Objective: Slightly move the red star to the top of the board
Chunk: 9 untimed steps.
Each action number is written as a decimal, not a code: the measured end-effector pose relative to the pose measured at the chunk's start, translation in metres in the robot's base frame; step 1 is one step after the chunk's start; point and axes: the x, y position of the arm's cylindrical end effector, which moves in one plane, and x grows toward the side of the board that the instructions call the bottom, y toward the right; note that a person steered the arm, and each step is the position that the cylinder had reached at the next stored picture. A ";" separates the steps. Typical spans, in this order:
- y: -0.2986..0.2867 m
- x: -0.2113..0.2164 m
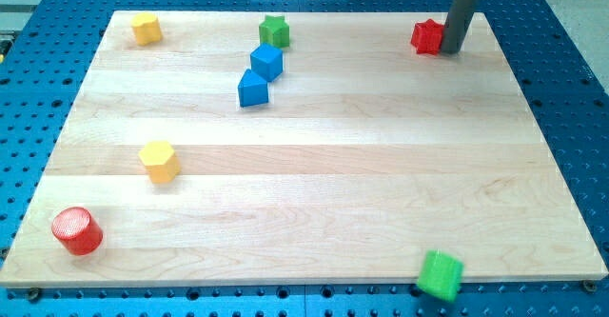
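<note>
Camera view: a dark rod stands against a red star (427, 36) in the upper right of the frame, near the top edge of the wooden counter (314, 184).

No pincer here, only the rod; my tip (450, 51) touches the star's right side. The star looks small, light and rigid, likely to slide or spin easily on smooth wood. Pushing from its lower side, centred, would probably suit. Blue, yellow, green and red blocks lie scattered, the two blue ones close together.
</note>
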 end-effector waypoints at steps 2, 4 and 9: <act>0.022 0.242; 0.003 0.190; -0.101 -0.008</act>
